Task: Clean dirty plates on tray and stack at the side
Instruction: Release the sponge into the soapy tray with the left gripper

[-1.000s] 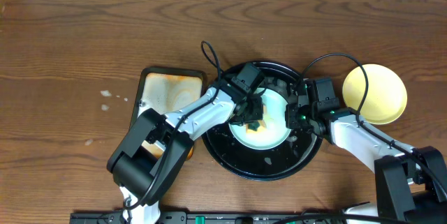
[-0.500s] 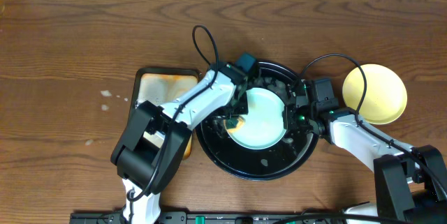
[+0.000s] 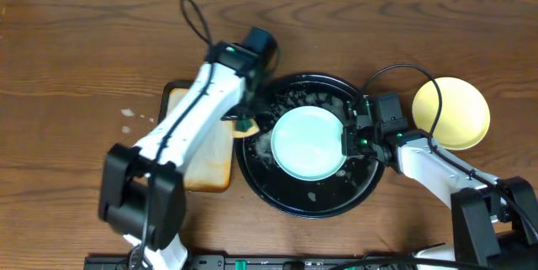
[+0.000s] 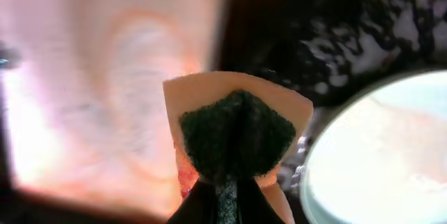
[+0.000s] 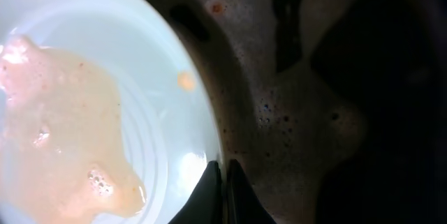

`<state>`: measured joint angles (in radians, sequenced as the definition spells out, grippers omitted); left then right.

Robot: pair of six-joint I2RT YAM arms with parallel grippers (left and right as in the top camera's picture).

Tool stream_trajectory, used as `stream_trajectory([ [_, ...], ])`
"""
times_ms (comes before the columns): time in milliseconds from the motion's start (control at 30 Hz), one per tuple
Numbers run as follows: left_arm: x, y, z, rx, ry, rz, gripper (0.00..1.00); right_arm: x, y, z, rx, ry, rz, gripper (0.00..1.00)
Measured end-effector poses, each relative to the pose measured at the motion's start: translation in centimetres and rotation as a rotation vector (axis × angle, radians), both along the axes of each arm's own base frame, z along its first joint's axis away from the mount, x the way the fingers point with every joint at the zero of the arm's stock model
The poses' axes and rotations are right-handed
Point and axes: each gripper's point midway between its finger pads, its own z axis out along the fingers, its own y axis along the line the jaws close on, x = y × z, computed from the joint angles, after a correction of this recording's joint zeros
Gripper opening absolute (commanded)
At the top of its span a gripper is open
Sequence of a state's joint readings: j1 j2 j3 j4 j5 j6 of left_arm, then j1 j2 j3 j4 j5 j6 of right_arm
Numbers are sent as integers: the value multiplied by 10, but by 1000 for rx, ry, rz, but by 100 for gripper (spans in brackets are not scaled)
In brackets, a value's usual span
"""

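**Sponge held at the tray's left edge, plate pinned from the right**

The mint-green plate lies in the middle of the black tray, whose floor is wet and flecked with suds around it. A pale orange, foamy puddle sits on the plate's face in the right wrist view.

The right end effector is closed on the plate's right rim, its fingers pinched together over the edge. The left end effector is clamped on a sponge, dark green on one face and stained orange on the foam. It hangs over the gap between the black tray's left rim and the small orange-stained tray.

The left arm crosses that small tray and hides part of it. A yellow plate rests on the desk just right of the black tray, and a black cable arcs between them.
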<state>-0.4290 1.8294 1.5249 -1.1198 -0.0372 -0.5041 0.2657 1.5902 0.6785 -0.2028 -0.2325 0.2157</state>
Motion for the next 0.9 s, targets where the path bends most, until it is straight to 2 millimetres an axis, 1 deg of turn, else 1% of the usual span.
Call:
stream_trajectory([
  [100, 2, 26, 8, 8, 7, 41, 13, -3, -10, 5, -62, -9, 3, 1],
  [167, 5, 43, 7, 16, 18, 69, 13, -2, -15, 17, -108, -41, 15, 1],
  [200, 6, 52, 6, 20, 23, 83, 12, 1, -17, 26, -128, -70, 22, 1],
  [267, 6, 69, 3, 24, 37, 116, 11, 11, -13, 55, -168, -163, 48, 1],
  [300, 6, 80, 1, 26, 46, 136, 11, 17, -10, 73, -188, -222, 64, 1],
  [367, 4, 95, -3, 28, 63, 162, 11, 24, -2, 100, -226, -311, 93, 1],
  [433, 3, 106, -6, 4, 80, 176, 12, 25, 3, 114, -252, -361, 114, 1],
  [467, 3, 110, -8, -14, 85, 173, 13, 22, 6, 118, -268, -375, 129, 2],
  [500, 3, 112, -10, -35, 89, 164, 13, 20, 6, 118, -278, -374, 135, 8],
  [533, 2, 114, -12, -46, 93, 157, 13, 18, 6, 116, -290, -366, 144, 20],
  [567, 1, 114, -15, -58, 98, 145, 13, 14, 4, 113, -306, -346, 147, 25],
  [667, -6, 112, -27, -85, 126, 99, 14, 5, -2, 101, -334, -284, 158, 31],
  [700, -8, 111, -29, -89, 132, 89, 14, 1, -3, 96, -334, -260, 162, 32],
  [733, -14, 109, -36, -98, 151, 70, 14, -1, -2, 92, -331, -243, 168, 34],
  [767, -17, 108, -40, -107, 158, 60, 16, -2, -1, 87, -322, -222, 173, 36],
  [800, -19, 107, -43, -110, 164, 53, 22, -4, 0, 83, -309, -201, 177, 37],
  [867, -23, 105, -47, -120, 179, 38, 40, -3, -4, 69, -296, -153, 170, 38],
  [900, -25, 104, -48, -128, 183, 31, 43, -2, -6, 62, -292, -129, 163, 38],
])
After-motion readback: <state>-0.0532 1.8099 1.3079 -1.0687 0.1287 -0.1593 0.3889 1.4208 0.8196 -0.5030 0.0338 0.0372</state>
